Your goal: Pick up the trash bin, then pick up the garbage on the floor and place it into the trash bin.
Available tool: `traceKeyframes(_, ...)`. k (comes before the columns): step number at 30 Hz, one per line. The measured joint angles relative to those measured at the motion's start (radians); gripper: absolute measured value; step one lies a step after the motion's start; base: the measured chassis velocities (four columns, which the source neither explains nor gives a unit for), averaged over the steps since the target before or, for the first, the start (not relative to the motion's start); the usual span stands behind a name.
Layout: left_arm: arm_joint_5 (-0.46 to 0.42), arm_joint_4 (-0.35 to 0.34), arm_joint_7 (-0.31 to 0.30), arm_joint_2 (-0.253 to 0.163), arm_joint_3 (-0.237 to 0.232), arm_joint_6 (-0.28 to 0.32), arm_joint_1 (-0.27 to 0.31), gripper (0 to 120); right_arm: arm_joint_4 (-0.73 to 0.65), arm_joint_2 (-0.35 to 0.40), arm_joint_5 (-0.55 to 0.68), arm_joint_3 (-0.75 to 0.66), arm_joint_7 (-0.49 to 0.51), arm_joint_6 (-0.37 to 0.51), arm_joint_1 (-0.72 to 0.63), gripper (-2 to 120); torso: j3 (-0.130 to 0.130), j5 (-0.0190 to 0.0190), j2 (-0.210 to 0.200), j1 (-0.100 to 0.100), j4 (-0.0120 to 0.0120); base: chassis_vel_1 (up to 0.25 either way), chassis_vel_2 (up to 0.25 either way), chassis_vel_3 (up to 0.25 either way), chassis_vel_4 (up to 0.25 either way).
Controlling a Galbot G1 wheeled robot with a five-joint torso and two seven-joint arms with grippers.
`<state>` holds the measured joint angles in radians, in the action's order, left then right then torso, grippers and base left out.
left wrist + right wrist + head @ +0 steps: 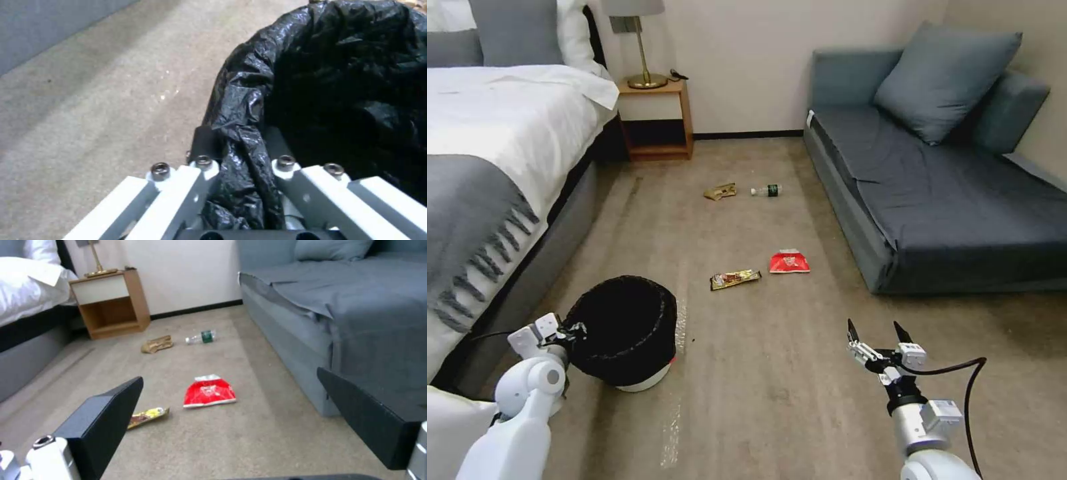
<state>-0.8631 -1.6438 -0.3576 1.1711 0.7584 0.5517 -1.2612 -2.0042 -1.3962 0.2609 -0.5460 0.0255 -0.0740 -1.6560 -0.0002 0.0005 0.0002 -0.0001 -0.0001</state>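
Carpet floor btwn bed and sofa: trash bin, black liner, nothing visible inside. Left pincer clamped on bin rim; right pincer wide, holding nothing.

free: bare carpet at 12 o'clock from the right gripper, up to the red snack bag | blocked 9 o'clock: bed, trash bin | blocked 2 o'clock: sofa | blocked far 11 o'clock: nightstand

Gold-brown candy bar wrapper half hidden behind black gripper finger, lower left; small clear bottle's label unreadable.
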Motion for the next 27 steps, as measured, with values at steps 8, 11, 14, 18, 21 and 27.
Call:
traceKeyframes(8, -0.003, -0.024, 0.008, 0.011, 0.020, -0.037, -0.019, 7, 0.005, 0.003, 0.025, 0.004, 0.001, 0.015, -0.001, 100, 0.000, -0.0019, 0.000, 0.000, -0.0002, 0.000, 0.000, 0.000, 0.000)
traceKeyframes(11, -0.005, -0.043, 0.007, 0.015, 0.026, -0.055, -0.030, 7, -0.015, 0.005, 0.071, 0.012, 0.022, 0.062, -0.006, 100, 0.001, -0.0025, 0.000, 0.000, -0.0002, 0.000, 0.000, 0.000, 0.000)
traceKeyframes(14, -0.006, -0.085, 0.006, 0.021, 0.035, -0.106, -0.044, 7, -0.027, 0.006, 0.102, 0.016, 0.030, 0.087, -0.004, 100, 0.001, -0.0023, 0.000, 0.000, -0.0004, 0.000, 0.000, 0.000, 0.000)
traceKeyframes(18, -0.007, -0.158, -0.011, 0.029, 0.040, -0.139, -0.064, 7, -0.032, 0.007, 0.102, 0.017, 0.028, 0.094, -0.004, 100, 0.000, -0.0015, 0.000, 0.000, 0.0000, 0.000, 0.000, 0.000, 0.000)
traceKeyframes(21, 0.018, -0.204, -0.018, 0.030, 0.042, -0.156, -0.079, 7, -0.035, 0.007, 0.101, 0.018, 0.024, 0.094, -0.009, 100, 0.000, -0.0007, 0.000, 0.000, -0.0002, 0.000, 0.000, 0.000, 0.000)
traceKeyframes(27, 0.164, -0.279, -0.023, 0.030, 0.049, -0.201, -0.119, 7, -0.046, 0.000, 0.097, 0.021, 0.011, 0.084, -0.023, 100, 0.000, -0.0006, 0.000, 0.000, 0.0001, 0.000, 0.000, 0.000, 0.000)
